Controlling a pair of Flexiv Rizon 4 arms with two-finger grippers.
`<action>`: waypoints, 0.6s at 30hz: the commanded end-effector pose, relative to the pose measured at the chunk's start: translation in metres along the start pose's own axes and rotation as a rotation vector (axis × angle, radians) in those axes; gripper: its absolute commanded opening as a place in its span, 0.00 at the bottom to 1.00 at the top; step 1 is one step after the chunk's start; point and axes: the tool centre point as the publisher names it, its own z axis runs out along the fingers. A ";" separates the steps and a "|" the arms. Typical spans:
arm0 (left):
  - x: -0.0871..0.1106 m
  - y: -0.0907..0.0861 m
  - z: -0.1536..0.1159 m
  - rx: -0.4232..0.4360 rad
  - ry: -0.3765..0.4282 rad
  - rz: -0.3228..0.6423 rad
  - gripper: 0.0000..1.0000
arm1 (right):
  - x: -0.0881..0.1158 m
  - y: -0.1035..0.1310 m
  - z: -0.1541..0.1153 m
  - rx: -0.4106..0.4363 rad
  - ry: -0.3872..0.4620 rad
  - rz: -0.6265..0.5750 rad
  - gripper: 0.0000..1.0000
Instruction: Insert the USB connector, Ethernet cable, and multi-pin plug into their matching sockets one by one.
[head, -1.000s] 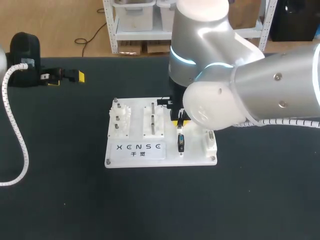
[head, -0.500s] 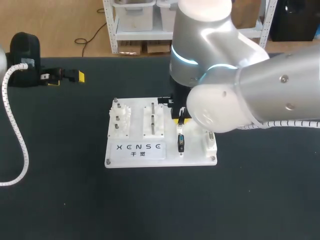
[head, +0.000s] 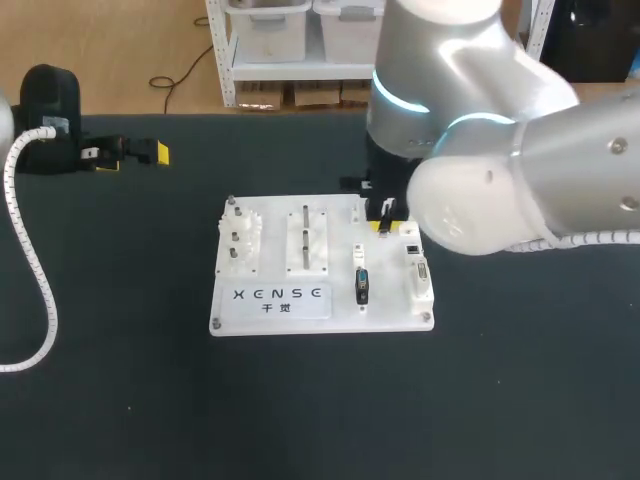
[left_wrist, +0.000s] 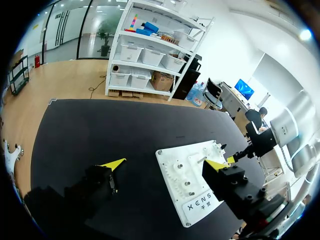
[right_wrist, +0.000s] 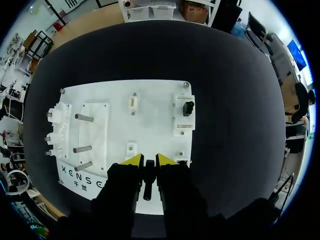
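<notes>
The white socket board (head: 335, 268) (right_wrist: 155, 100) (left_wrist: 197, 176) lies mid-table. My right gripper (head: 384, 222) (right_wrist: 149, 160) hangs above its right half, beside the white socket block (head: 418, 272) (right_wrist: 183, 117) that carries a black socket (right_wrist: 188, 108). A narrow black connector (right_wrist: 148, 175) sits between its yellow-tipped fingers, which are shut on it; I cannot tell which plug it is. A black multi-pin plug (head: 362, 286) stands in the board's middle column. My left gripper (head: 133, 158) (left_wrist: 165, 164) is far off at the table's back left, open and empty.
The board's left half holds white gears (head: 240, 240) and upright pegs (head: 305, 238) (right_wrist: 82, 118). A printed label (head: 278, 296) covers its near left part. Dark table surface surrounds the board on all sides. The left arm's corrugated hose (head: 30, 250) curves along the left edge.
My right gripper has moved rightward and away from the middle column toward the socket block, keeping its grip width. A small white holder in that column is now uncovered. The left arm stayed put.
</notes>
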 end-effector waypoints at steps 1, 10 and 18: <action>0.000 0.000 0.000 0.000 0.000 0.000 1.00 | 0.006 -0.012 -0.003 0.002 -0.022 0.008 0.00; 0.000 0.000 0.000 0.000 0.000 0.000 1.00 | 0.009 -0.022 0.003 0.021 -0.006 0.027 0.00; 0.000 0.000 0.000 0.000 0.000 0.000 1.00 | 0.010 -0.030 0.006 0.033 0.000 0.040 0.00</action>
